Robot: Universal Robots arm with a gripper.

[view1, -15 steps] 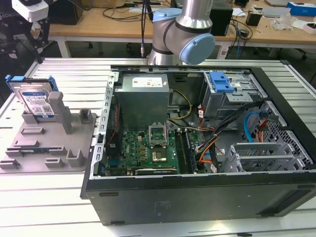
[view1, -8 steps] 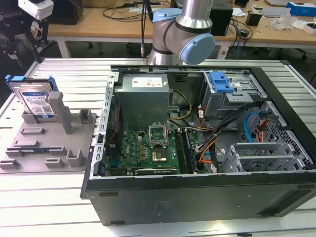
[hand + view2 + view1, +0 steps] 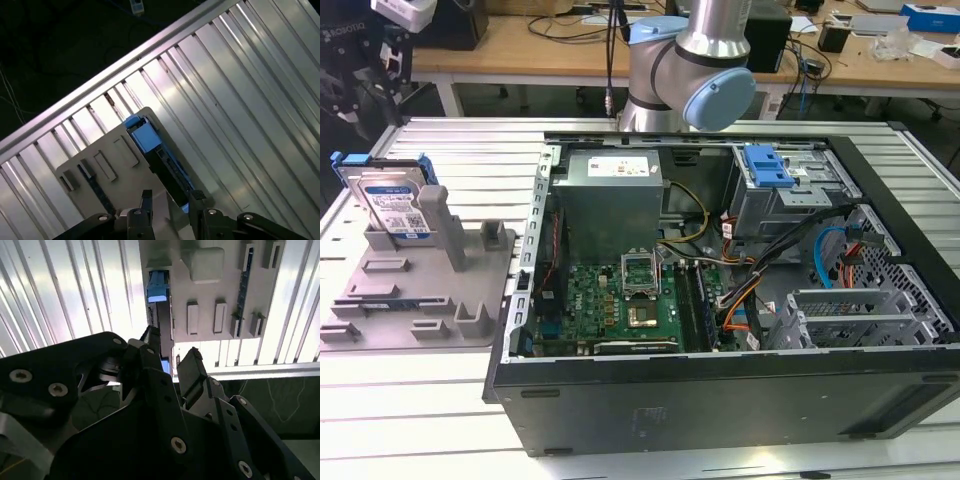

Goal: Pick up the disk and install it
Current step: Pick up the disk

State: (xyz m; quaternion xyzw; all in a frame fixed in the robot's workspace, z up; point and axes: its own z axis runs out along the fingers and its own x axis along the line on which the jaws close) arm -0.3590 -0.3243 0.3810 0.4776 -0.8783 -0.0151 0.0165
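Here the released claw (image 3: 172, 352) hangs over the grey holder (image 3: 204, 302). The disk (image 3: 162, 320) stands edgewise in that holder, its long axis running out from between the fingertips (image 3: 191, 367).

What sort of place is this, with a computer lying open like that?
Most likely a robotics lab or test workshop. A robot arm rises behind an opened computer case on a slatted metal table, a disk stands upright in a grey holder, and wooden benches behind carry cables and gear.

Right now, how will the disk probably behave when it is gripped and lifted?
Probably stiff: the disk is a flat silver slab. It may tip if nudged, since it stands on edge in the grey holder. Smooth faces could slip.
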